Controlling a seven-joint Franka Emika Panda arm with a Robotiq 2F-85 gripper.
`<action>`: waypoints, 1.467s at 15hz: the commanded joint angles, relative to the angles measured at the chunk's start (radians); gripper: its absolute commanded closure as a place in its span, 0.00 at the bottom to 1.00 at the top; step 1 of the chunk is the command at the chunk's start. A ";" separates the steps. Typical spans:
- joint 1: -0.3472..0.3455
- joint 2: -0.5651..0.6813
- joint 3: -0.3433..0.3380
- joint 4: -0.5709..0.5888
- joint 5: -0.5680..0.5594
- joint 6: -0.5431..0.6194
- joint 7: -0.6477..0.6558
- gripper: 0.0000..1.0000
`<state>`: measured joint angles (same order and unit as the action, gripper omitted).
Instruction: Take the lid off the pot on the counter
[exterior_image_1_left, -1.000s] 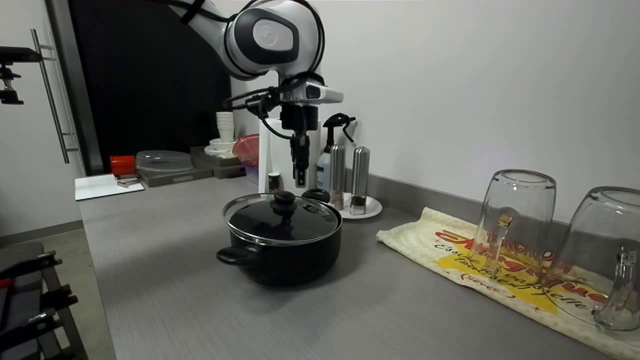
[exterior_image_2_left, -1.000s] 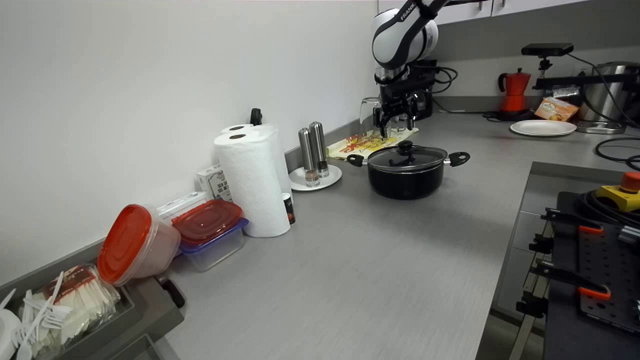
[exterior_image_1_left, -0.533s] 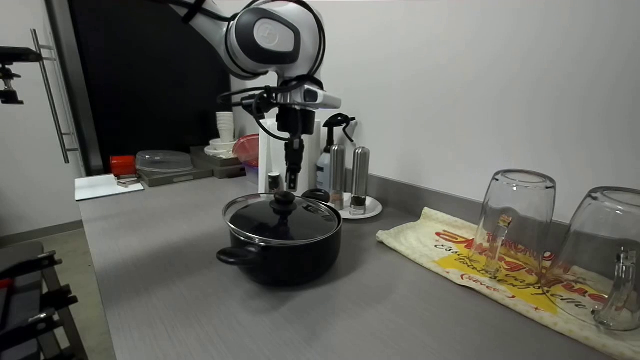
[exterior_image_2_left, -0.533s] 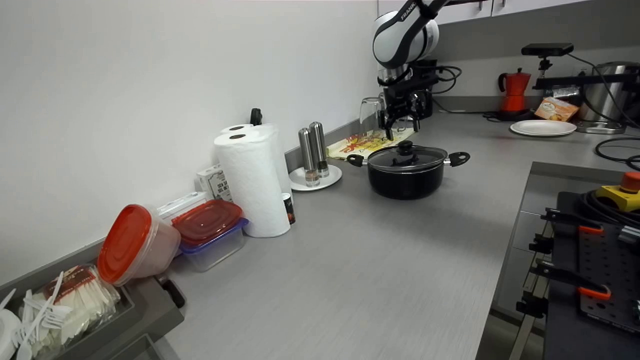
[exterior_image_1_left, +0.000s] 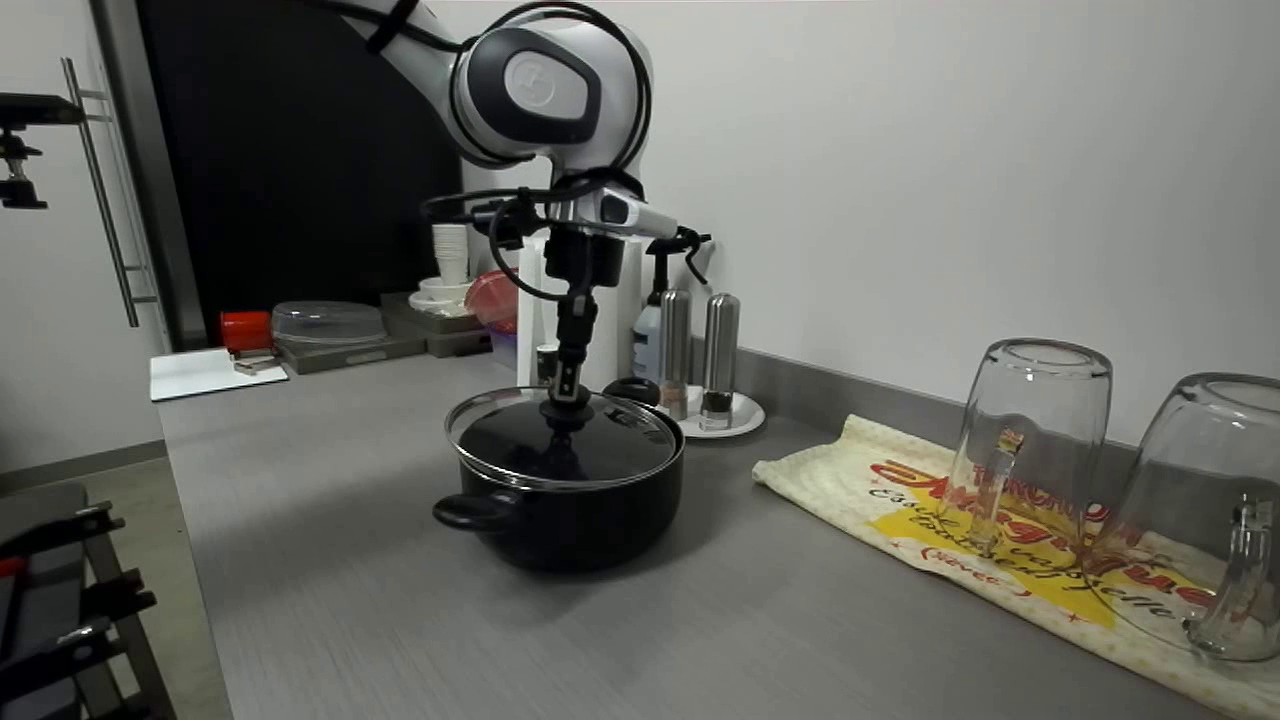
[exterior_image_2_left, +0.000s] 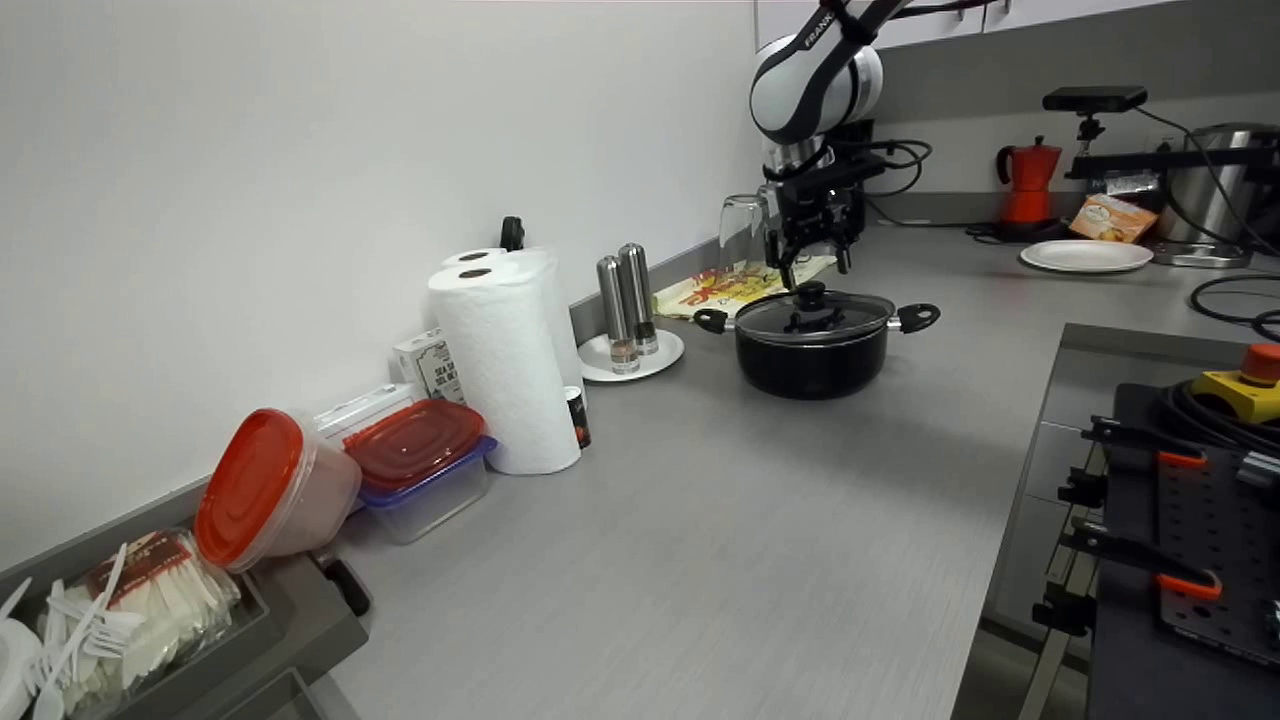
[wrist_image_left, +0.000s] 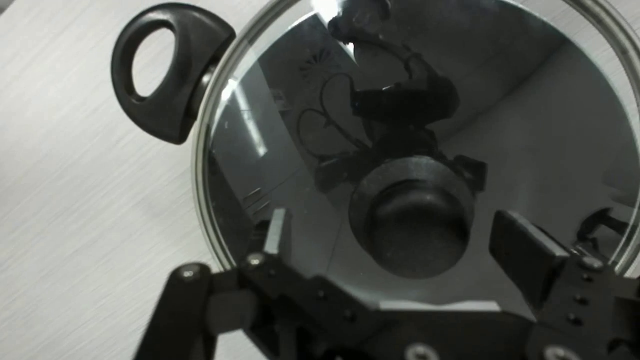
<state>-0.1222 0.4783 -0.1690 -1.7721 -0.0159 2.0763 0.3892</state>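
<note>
gripper (wrist_image_left: 392, 227) newly lowered over black knob (wrist_image_left: 419, 230) of glass lid (wrist_image_left: 540, 125)
knob framed by wide-spread fingers (wrist_image_left: 522, 257), nothing held; a grasp seems due.

Looks like glossy glass on the lid (exterior_image_1_left: 600, 445), shiny metal around its rim (wrist_image_left: 200, 170), smooth plastic at the knob (wrist_image_left: 419, 230). Shows a low sheen on the pot (exterior_image_1_left: 590, 525), a matt, finely streaked face on the bench (exterior_image_2_left: 750, 560). Gleams as metal on the mills (exterior_image_1_left: 721, 335). Reads as matt paper on the rolls (exterior_image_2_left: 505, 370), cloth on the towel (exterior_image_1_left: 900, 522). Appears matt on the hand (wrist_image_left: 397, 237), with shiny screw heads (wrist_image_left: 421, 352).
</note>
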 joint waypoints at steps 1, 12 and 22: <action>-0.003 -0.002 0.009 -0.008 0.036 -0.020 -0.027 0.00; -0.002 0.007 0.008 0.003 0.033 -0.008 -0.029 0.00; -0.004 0.038 0.009 0.033 0.032 0.006 -0.038 0.00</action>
<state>-0.1219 0.4879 -0.1609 -1.7706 -0.0013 2.0783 0.3798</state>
